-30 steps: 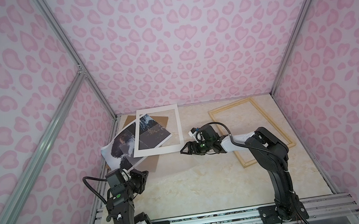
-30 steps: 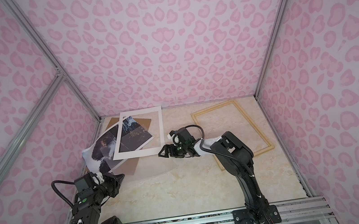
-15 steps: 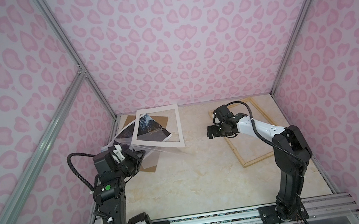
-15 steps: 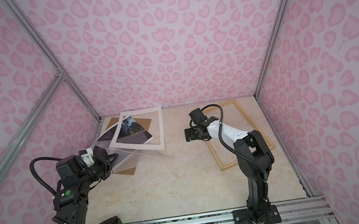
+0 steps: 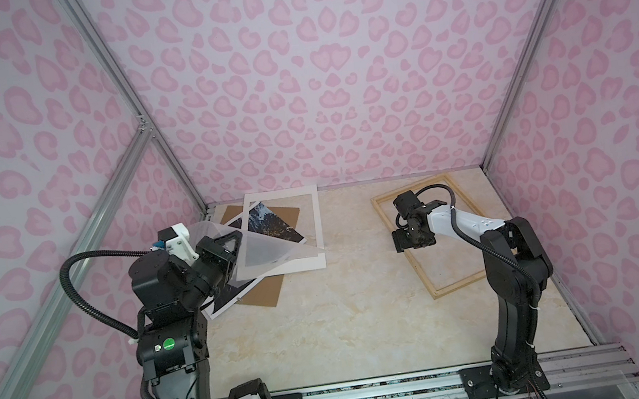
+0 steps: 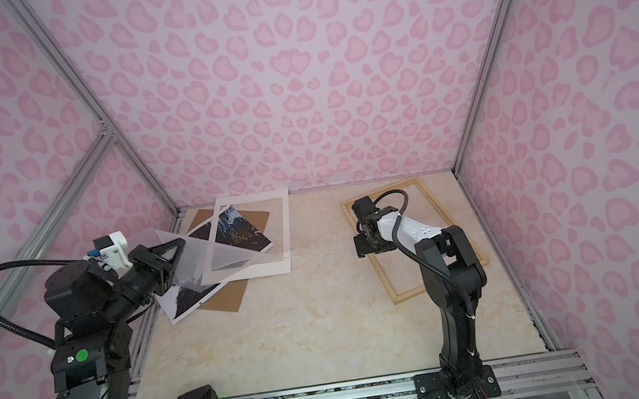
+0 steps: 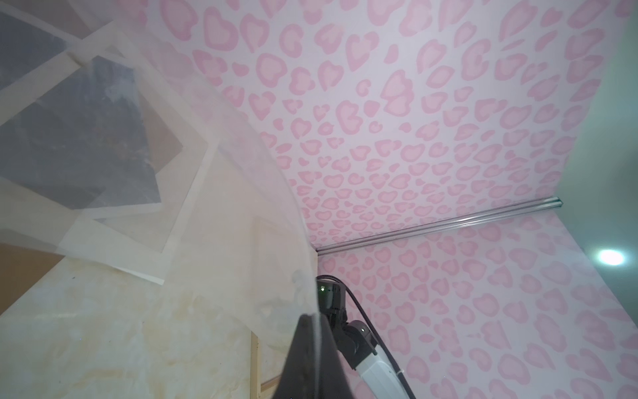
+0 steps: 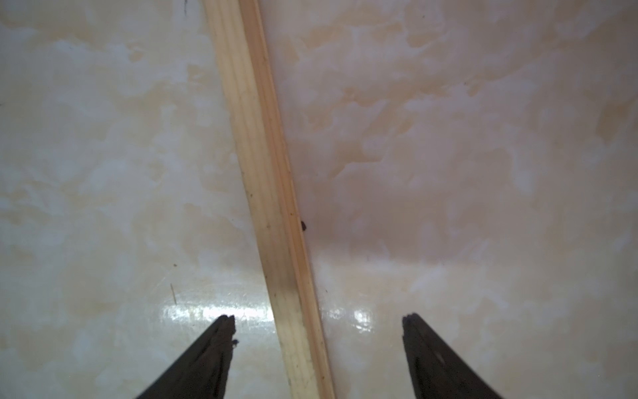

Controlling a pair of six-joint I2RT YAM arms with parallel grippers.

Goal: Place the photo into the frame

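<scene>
A second ago the left gripper [image 5: 228, 254] was down low. Now it is up high and pinched tight on one end of a bendy clear sheet [image 5: 269, 243], which hangs in the air at about 10 o'clock on the table [image 5: 346, 322]. The right gripper [image 8: 319, 321] was in the middle of the table. Now it sits at 2 o'clock, over the 9 o'clock side strip of the frame [image 5: 459, 283]. Its two fingers are quite wide, one on each side of the wood and not touching it, and they have started to close in. The photo [image 5: 270, 220] was bent up at its left end and has now come down. It lies flat at 10 o'clock on the brown backing board [image 5: 263, 294], with the white mat board [image 5: 312, 218] on top of it and one corner poking out toward 7 o'clock. No gripper touches it. I think the frame is about to be grabbed, but the photo must still come out from under the mat.
</scene>
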